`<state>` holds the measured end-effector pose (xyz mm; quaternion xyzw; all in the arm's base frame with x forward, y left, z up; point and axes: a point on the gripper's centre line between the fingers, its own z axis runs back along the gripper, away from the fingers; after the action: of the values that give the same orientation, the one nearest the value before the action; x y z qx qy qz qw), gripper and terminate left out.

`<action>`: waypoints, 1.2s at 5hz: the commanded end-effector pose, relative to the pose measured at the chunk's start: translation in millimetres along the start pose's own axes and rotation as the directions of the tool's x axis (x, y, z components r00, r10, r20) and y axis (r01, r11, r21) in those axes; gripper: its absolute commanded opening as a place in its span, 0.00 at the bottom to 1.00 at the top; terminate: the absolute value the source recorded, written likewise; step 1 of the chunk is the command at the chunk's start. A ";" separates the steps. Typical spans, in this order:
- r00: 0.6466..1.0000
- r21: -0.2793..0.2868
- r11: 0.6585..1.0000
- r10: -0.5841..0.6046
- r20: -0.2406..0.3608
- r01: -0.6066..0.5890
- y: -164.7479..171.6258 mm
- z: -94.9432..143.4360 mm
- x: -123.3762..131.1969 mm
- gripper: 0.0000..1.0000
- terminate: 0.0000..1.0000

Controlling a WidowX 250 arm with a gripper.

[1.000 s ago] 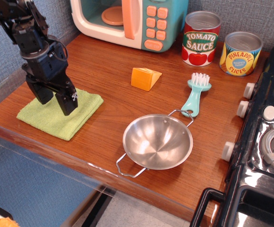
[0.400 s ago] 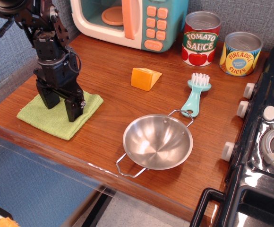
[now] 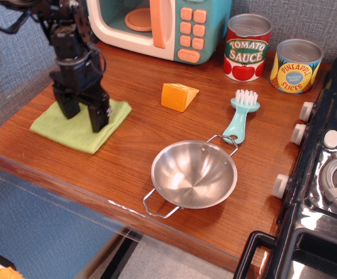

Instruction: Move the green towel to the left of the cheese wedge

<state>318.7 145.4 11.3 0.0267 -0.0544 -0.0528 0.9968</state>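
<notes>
End effector (image 3: 84, 113) points down over the green towel (image 3: 80, 123), fingers apart and both tips pressed onto the cloth, one near its back edge, one toward its right corner; nothing clamped. Towel lies flat at the worktop's (image 3: 133, 157) left side, near the front edge, well apart from the cheese wedge (image 3: 179, 96) toward mid-worktop. Bare wood runs between towel and wedge. Steel bowl (image 3: 194, 174) sits near the front edge right of centre, brush (image 3: 240, 116) behind it, toy microwave (image 3: 162, 26) and two cans (image 3: 247, 46) along the back edge. Compared with a moment ago, towel and end effector have shifted right and back, closer to the wedge.
</notes>
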 end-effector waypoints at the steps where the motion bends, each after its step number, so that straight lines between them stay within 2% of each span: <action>1: 0.995 -0.030 1.000 0.007 0.099 -0.004 14.1 -0.6 61.4 1.00 0.00; 3: 0.994 -0.033 0.999 -0.004 0.105 0.008 14.0 -0.9 80.0 1.00 0.00; 4: 0.993 -0.029 0.999 -0.023 0.113 0.026 8.7 9.4 82.1 1.00 0.00; 5: 0.985 0.000 1.000 -0.018 0.173 0.018 7.6 48.1 90.4 1.00 0.00; 6: 0.981 0.013 1.000 -0.004 0.193 0.002 8.4 84.7 98.3 1.00 0.00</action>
<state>401.9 133.6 75.1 0.0081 -0.1121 -0.0561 0.9921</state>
